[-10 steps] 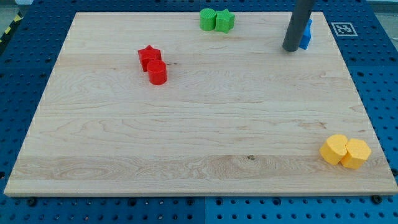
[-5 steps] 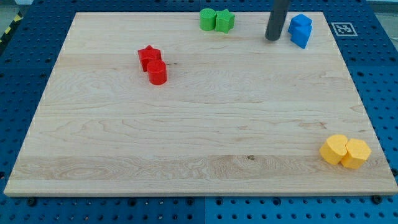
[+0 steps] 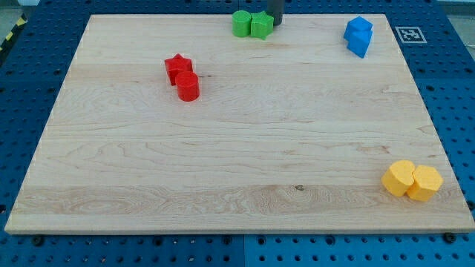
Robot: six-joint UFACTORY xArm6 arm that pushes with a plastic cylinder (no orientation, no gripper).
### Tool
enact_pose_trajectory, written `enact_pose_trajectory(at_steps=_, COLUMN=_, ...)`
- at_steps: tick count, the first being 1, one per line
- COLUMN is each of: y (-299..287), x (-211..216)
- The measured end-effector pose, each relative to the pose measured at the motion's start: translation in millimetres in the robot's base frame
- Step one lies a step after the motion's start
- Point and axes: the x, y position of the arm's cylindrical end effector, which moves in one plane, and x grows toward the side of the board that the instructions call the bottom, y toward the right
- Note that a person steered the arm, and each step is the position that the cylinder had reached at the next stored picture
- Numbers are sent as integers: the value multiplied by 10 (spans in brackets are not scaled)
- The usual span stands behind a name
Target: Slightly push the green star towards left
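Note:
The green star (image 3: 261, 26) sits at the top edge of the wooden board (image 3: 237, 148), touching a green cylinder (image 3: 241, 24) on its left. My tip (image 3: 274, 23) is at the view's top, right against the star's right side. Only the rod's lowest part shows; the rest is cut off by the frame.
A red star (image 3: 177, 67) and a red cylinder (image 3: 188, 87) sit together at upper left. Blue blocks (image 3: 358, 35) lie at upper right. Two yellow blocks (image 3: 412, 179) lie at lower right. A tag marker (image 3: 410, 34) is beyond the board's right corner.
My tip moved from beside the blue blocks leftward and up to the green star's right side. The green star and cylinder have shifted slightly left.

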Motion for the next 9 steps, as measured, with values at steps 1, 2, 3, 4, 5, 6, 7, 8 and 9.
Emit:
enact_pose_trajectory(at_steps=1, y=-90, x=-87)
enact_pose_trajectory(at_steps=2, y=-96, x=-95)
enact_pose_trajectory(at_steps=3, y=-96, x=-94)
enact_pose_trajectory(at_steps=4, y=-101, x=-40)
enact_pose_trajectory(at_steps=5, y=-119, x=120)
enact_pose_trajectory(at_steps=6, y=-143, x=161)
enact_pose_trajectory(at_steps=7, y=10, x=228)
enact_pose_trajectory(at_steps=8, y=142, x=431)
enact_pose_trajectory(at_steps=9, y=192, x=617)
